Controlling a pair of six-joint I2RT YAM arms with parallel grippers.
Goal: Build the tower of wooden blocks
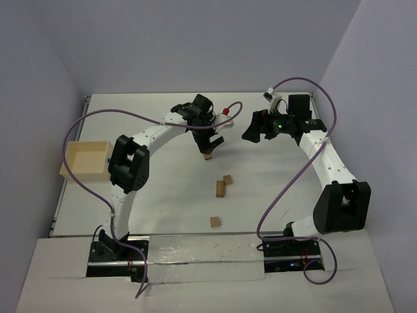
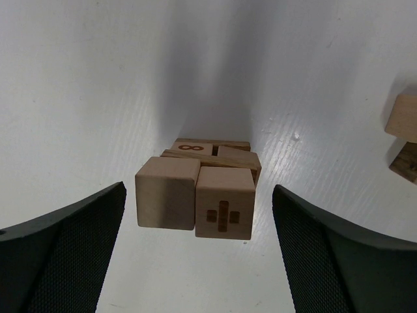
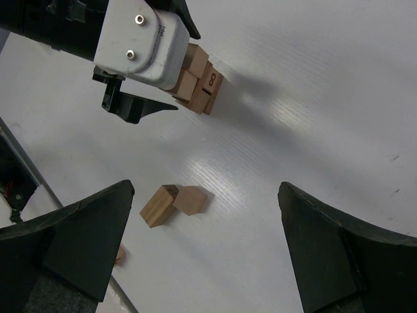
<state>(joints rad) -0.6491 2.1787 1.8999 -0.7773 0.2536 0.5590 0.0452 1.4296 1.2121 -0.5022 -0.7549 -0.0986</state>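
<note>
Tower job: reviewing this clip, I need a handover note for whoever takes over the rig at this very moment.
Left gripper: open, fingers either side of the stack's top, gripping nothing.
Right gripper: open, empty, hovering to the right of the stack.
Stack: four layers visible; the top layer is two blocks side by side.
Loose: a pair mid-table and a single block nearer the bases.
Done: a low stack only.
Left: add the three loose blocks and build upward.
</note>
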